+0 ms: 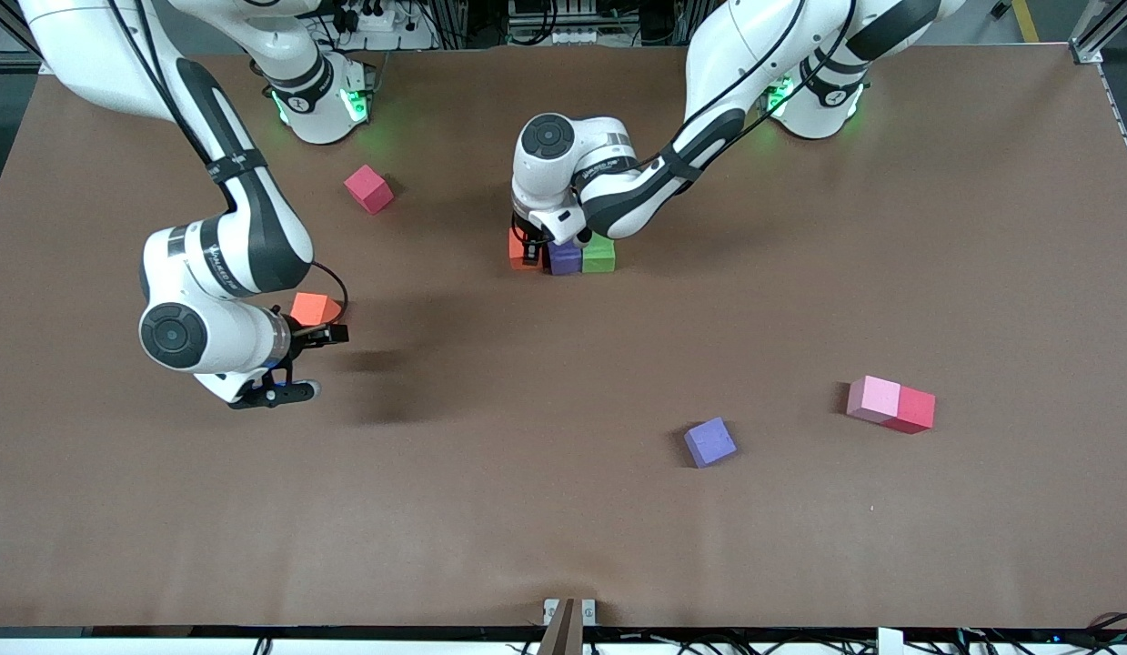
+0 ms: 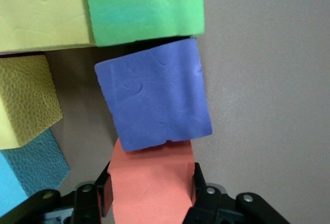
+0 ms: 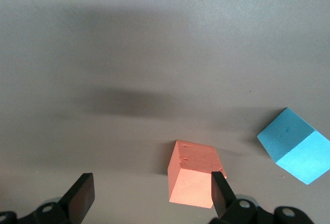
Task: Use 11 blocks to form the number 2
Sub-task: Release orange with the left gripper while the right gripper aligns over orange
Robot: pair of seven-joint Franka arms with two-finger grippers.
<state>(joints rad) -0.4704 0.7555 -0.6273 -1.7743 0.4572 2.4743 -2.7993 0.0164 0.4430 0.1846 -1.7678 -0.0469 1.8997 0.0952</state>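
My left gripper [image 1: 529,247] is shut on an orange block [image 1: 519,250] down at the table's middle, tight against a purple block [image 1: 564,258] that has a green block [image 1: 598,254] beside it. The left wrist view shows the orange block [image 2: 152,183] between the fingers, then the purple block [image 2: 154,98], the green block [image 2: 144,7], two yellow blocks [image 2: 41,13] [image 2: 23,103] and a cyan block [image 2: 28,172]. My right gripper [image 1: 308,364] is open and holds nothing; a second orange block [image 3: 193,175] lies by one fingertip, with a cyan block [image 3: 294,144] farther off.
A red cube [image 1: 369,188] lies near the right arm's base. Nearer the front camera are a lone purple block [image 1: 710,442] and a pink block [image 1: 873,398] touching another red cube [image 1: 916,409], toward the left arm's end.
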